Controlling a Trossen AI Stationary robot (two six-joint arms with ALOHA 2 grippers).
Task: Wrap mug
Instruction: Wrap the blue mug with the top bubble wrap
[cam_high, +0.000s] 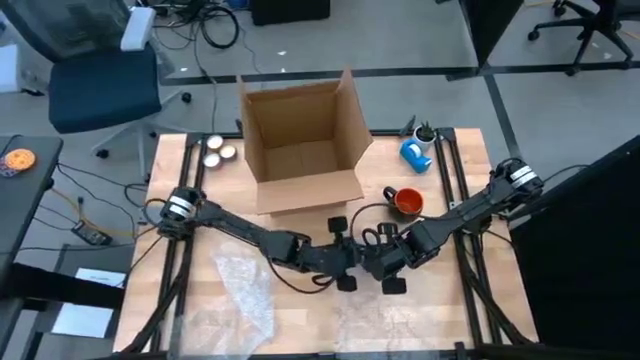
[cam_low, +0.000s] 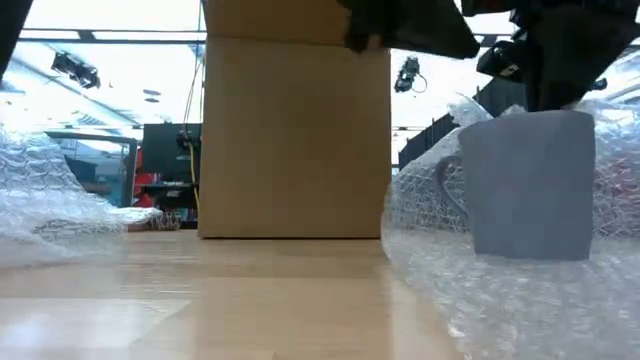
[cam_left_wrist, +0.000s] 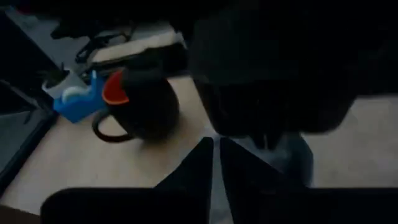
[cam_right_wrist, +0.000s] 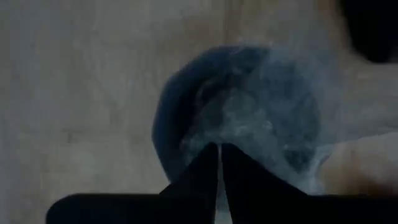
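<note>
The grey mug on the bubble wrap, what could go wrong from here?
The right gripper is over the grey mug and the left one close beside it, so they might bump each other or tip it. The bubble wrap lies loose and could slip. The orange mug stands close behind and could get knocked.

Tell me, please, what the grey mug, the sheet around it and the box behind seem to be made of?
Mug: probably ceramic with a matte grey glaze; thick wall, dull even surface, no shine. Sheet: clear plastic bubble wrap, shown by its rows of small blisters and crinkled, see-through folds. Box: plain brown corrugated cardboard, uncoated, with open flaps and creased edges.
</note>
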